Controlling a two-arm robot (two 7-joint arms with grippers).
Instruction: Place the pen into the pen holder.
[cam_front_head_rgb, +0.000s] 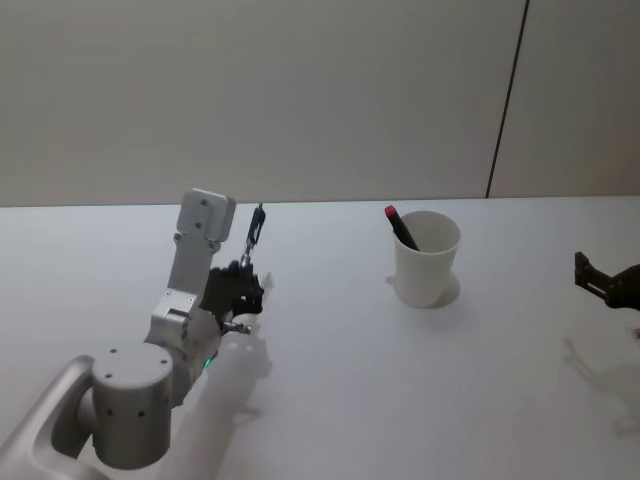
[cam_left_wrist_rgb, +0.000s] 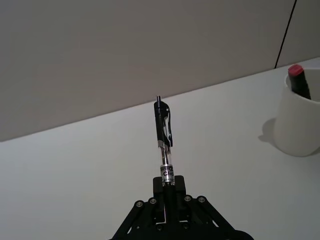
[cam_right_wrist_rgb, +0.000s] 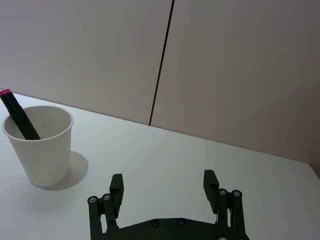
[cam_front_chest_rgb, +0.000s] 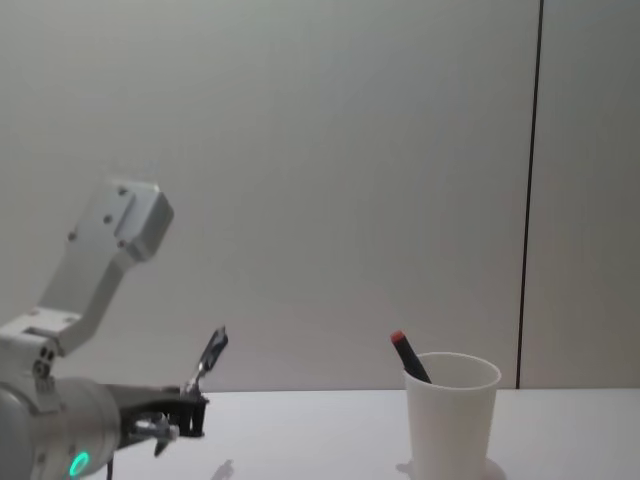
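Observation:
My left gripper (cam_left_wrist_rgb: 169, 187) is shut on a black-and-clear pen (cam_left_wrist_rgb: 164, 135), which points forward and up above the table. In the head view that pen (cam_front_head_rgb: 256, 228) rises from the left gripper (cam_front_head_rgb: 247, 268), well to the left of the pen holder (cam_front_head_rgb: 427, 258). From the chest view the pen (cam_front_chest_rgb: 208, 360) tilts up off the left gripper (cam_front_chest_rgb: 190, 408). The pen holder (cam_front_chest_rgb: 449, 415) is a white paper cup with a black, red-capped marker (cam_front_chest_rgb: 408, 356) leaning in it. My right gripper (cam_right_wrist_rgb: 165, 184) is open and empty, to the right of the cup (cam_right_wrist_rgb: 42, 145).
The white table (cam_front_head_rgb: 330, 370) runs back to a grey wall with a dark vertical seam (cam_front_head_rgb: 505, 100). My right gripper (cam_front_head_rgb: 605, 282) sits at the right edge of the head view.

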